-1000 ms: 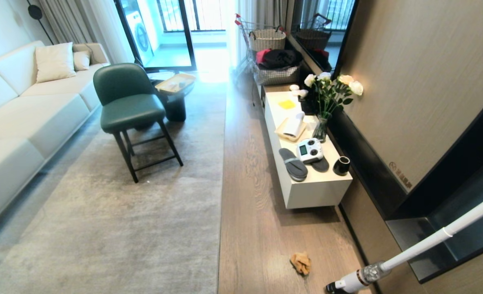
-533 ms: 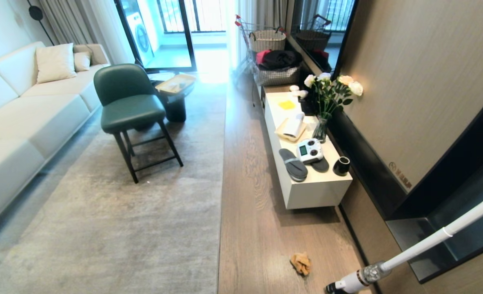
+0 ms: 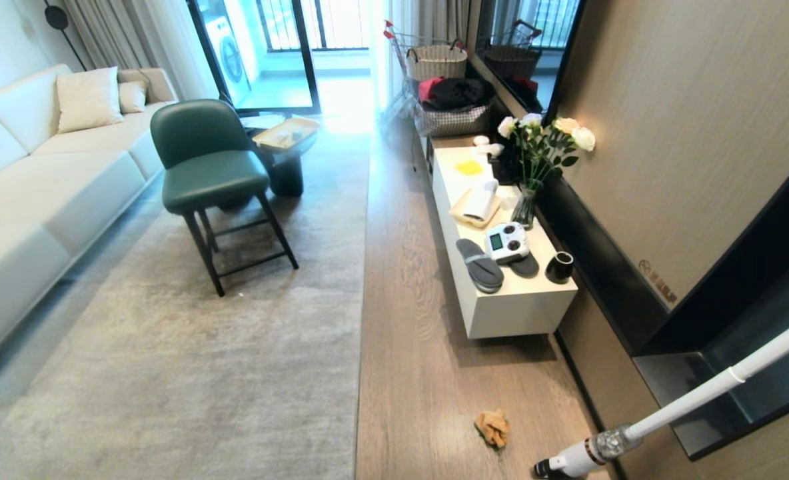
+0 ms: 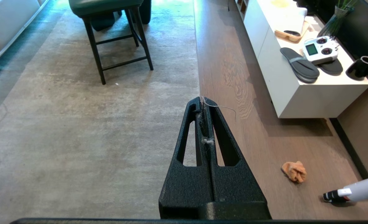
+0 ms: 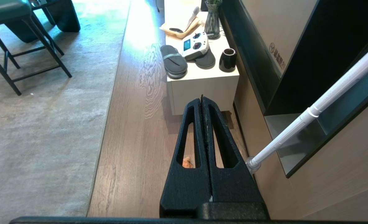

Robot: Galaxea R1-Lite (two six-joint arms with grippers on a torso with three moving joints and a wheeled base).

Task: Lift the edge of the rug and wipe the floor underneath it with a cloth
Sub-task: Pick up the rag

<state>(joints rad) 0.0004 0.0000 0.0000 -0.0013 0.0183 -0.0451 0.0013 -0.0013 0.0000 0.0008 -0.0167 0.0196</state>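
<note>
Rug edge [image 3: 362, 300] flat on floor [image 3: 421, 373].
Cloth [image 3: 492, 427] lies at 5 o'clock (crumpled); left gripper [image 4: 203, 104] and right gripper [image 5: 202, 102] both closed, empty.

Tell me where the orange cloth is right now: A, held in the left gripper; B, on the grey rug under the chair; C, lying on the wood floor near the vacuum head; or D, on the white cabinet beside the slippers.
C: the cloth lies crumpled on the bare wood floor, apart from the rug edge and close to the vacuum head; neither gripper holds anything.
</note>
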